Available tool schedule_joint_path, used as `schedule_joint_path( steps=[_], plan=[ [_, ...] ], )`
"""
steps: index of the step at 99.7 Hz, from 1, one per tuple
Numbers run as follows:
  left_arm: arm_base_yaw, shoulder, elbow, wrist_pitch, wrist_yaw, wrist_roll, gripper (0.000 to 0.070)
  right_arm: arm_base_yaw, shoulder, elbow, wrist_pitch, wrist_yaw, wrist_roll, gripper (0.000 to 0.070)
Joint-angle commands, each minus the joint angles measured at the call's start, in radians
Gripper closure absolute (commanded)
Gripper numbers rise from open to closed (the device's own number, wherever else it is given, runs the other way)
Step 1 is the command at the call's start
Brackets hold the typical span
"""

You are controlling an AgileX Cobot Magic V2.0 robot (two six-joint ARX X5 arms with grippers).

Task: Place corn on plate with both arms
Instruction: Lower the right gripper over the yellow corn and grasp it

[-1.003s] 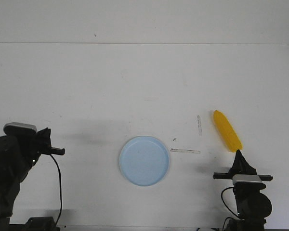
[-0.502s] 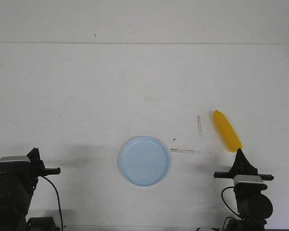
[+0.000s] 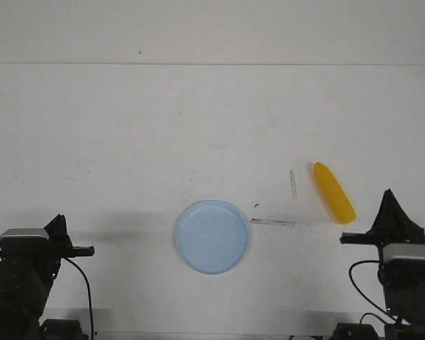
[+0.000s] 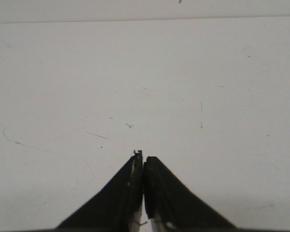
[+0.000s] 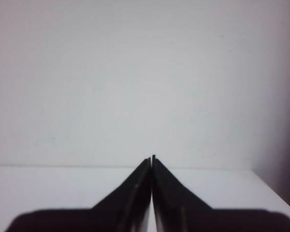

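Left arm (image 3: 21, 280): positioned low at the near left corner in the front view, folded compactly, with a silver-grey block on top and a black cable looping down its inner side. Left gripper (image 4: 143, 155): fingers pressed together tip to tip, forming a single point, nothing between them.

Right arm (image 3: 407, 280): positioned low at the near right corner, likewise folded, with a silver-grey block below the gripper and a cable curving at its inner side. Right gripper (image 5: 152, 157): fingers fully closed against each other, holding nothing; in the front view it rises as a black pointed wedge (image 3: 390, 202)
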Motion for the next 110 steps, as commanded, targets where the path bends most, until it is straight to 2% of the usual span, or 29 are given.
schedule_joint_path(
  steps=[1, 17, 26, 37, 48, 51, 57, 60, 66, 72, 92, 98, 110],
  plan=[
    [-0.007, 0.003, 0.011, 0.011, -0.003, 0.0, 0.07, 0.001, 0.132, 0.147, -0.068, -0.027, 0.004, 0.069],
    [-0.023, 0.003, 0.011, 0.011, -0.005, 0.002, 0.07, 0.001, 0.439, 0.467, -0.309, -0.084, -0.006, 0.069],
    [-0.027, 0.003, 0.011, 0.011, -0.005, 0.003, 0.07, 0.001, 0.587, 0.6, -0.443, -0.124, -0.054, 0.0689],
    [-0.028, 0.003, 0.011, 0.011, -0.005, 0.002, 0.07, 0.001, 0.734, 0.695, -0.575, -0.159, -0.127, 0.0687],
    [-0.028, 0.003, 0.011, 0.011, -0.005, 0.002, 0.07, 0.001, 0.839, 0.709, -0.651, -0.159, -0.188, 0.067],
    [-0.028, 0.003, 0.011, 0.011, -0.005, 0.003, 0.07, 0.001, 0.864, 0.71, -0.675, -0.159, -0.209, 0.0633],
    [-0.028, 0.003, 0.011, 0.01, -0.006, 0.003, 0.07, 0.0, 0.909, 0.709, -0.721, -0.158, -0.245, 0.0516],
    [-0.028, 0.003, 0.011, 0.01, -0.005, 0.002, 0.07, -0.001, 0.937, 0.709, -0.749, -0.158, -0.262, 0.0427],
    [-0.028, 0.003, 0.011, 0.008, -0.005, 0.002, 0.07, -0.001, 0.983, 0.709, -0.787, -0.155, -0.285, 0.0294],
    [-0.028, 0.003, 0.011, 0.007, -0.005, 0.002, 0.07, -0.001, 1.029, 0.709, -0.814, -0.149, -0.308, 0.0208],
    [-0.028, 0.003, 0.011, 0.004, -0.006, 0.002, 0.07, -0.008, 1.157, 0.708, -0.832, -0.127, -0.368, 0.0092],
    [-0.028, 0.003, 0.011, 0.004, -0.006, 0.002, 0.07, -0.016, 1.199, 0.708, -0.828, -0.125, -0.37, 0.0037],
    [-0.028, 0.003, 0.011, 0.003, -0.005, 0.002, 0.07, -0.03, 1.262, 0.707, -0.822, -0.124, -0.371, 0.0007]
  ],
)
